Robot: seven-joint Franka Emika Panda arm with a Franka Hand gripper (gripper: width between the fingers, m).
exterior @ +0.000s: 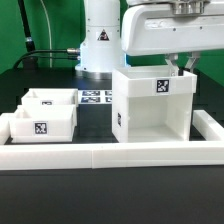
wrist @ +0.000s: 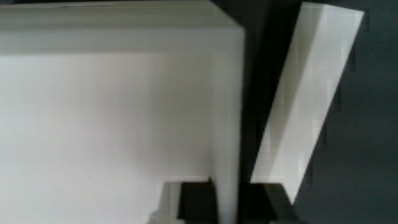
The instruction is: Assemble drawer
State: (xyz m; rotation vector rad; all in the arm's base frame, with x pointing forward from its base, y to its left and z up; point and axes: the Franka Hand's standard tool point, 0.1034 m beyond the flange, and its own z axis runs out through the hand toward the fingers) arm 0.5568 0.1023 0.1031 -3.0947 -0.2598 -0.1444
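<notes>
The drawer's tall white housing (exterior: 152, 108) stands at the exterior view's right, a square tag on its upper front. Two small white trays (exterior: 45, 118) with tags sit one behind the other at the exterior view's left. My gripper (exterior: 181, 66) reaches down onto the housing's top back right edge. In the wrist view the gripper (wrist: 228, 192) has its black fingers (wrist: 192, 203) on either side of a thin white wall of the housing (wrist: 107, 120), tight against it. The fingertips themselves are hidden in the exterior view.
A long low white border wall (exterior: 110, 153) runs along the front and up the right side (exterior: 207, 125). The marker board (exterior: 95, 97) lies flat behind the trays, in front of the arm's base (exterior: 100, 45). In the wrist view a white strip (wrist: 302, 100) lies beside the gripped wall, across a dark gap.
</notes>
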